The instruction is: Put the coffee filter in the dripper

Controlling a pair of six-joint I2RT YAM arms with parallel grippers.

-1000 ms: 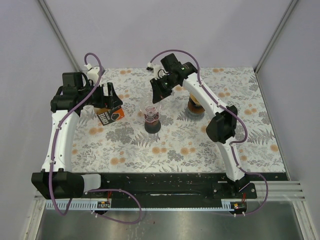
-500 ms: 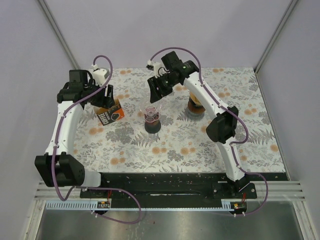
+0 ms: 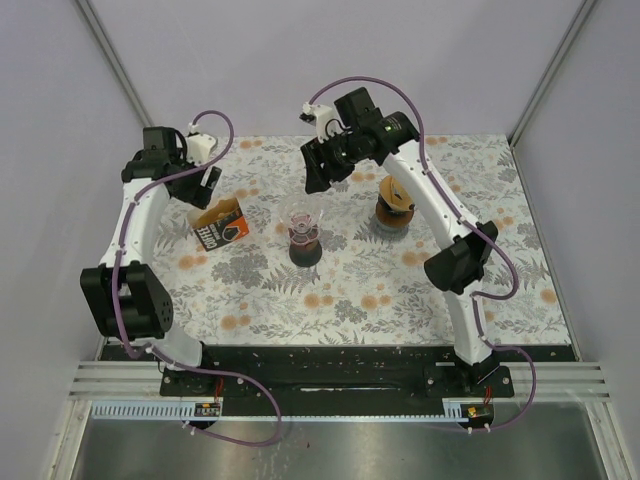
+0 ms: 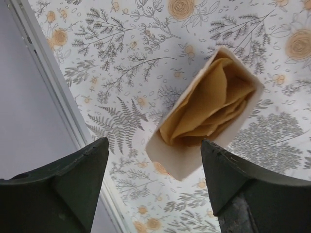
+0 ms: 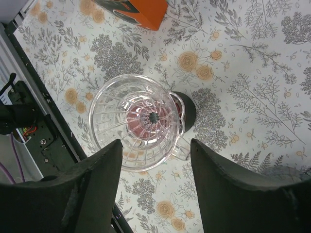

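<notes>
Drawn down and back toward the far-left corner over the last second, with the left end effector (image 4: 154,160) spread wide and empty, leaving the coffee filter (image 4: 210,108) folded inside its open box (image 4: 177,158) on the tabletop (image 3: 380,290). Lifted at centre, keeping the right end effector (image 5: 155,145) parted and empty above the bare dripper (image 5: 133,127). No grasp yet; pickup likely next.

Left arm (image 3: 133,240) and right arm (image 3: 432,195): white tubular links with black joint housings, each seated on a black base block fixed to a black rail (image 3: 320,372). A purple cable (image 3: 231,128) loops along each arm from wrist to base. Left gripper (image 4: 154,145) and right gripper (image 5: 155,143): thick, dark, matte, wedge-shaped fingers (image 4: 63,182), rounded at the tips. Small boards (image 3: 478,411) at the rail's near edge appear to carry red components; the detail is too fine to confirm.
</notes>
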